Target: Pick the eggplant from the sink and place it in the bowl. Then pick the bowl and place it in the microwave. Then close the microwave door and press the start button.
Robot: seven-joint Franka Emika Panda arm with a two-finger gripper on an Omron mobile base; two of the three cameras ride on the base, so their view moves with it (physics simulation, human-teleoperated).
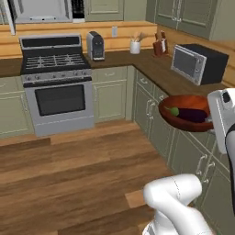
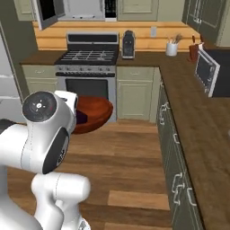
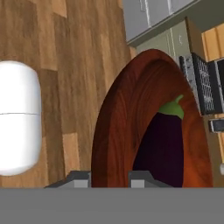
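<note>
One eggplant (image 3: 164, 144) in one bowl (image 3: 118, 131)

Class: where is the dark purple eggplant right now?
The dark purple eggplant lies inside the glossy reddish-brown bowl, held in the air over the wooden floor, beside the green cabinets, in the left base view.

There are no words or numbers to read on anything here, only small signs on the robot arm's dark panels.

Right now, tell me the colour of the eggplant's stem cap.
Green; the eggplant lies in the bowl, clearest in the hand view.
</note>
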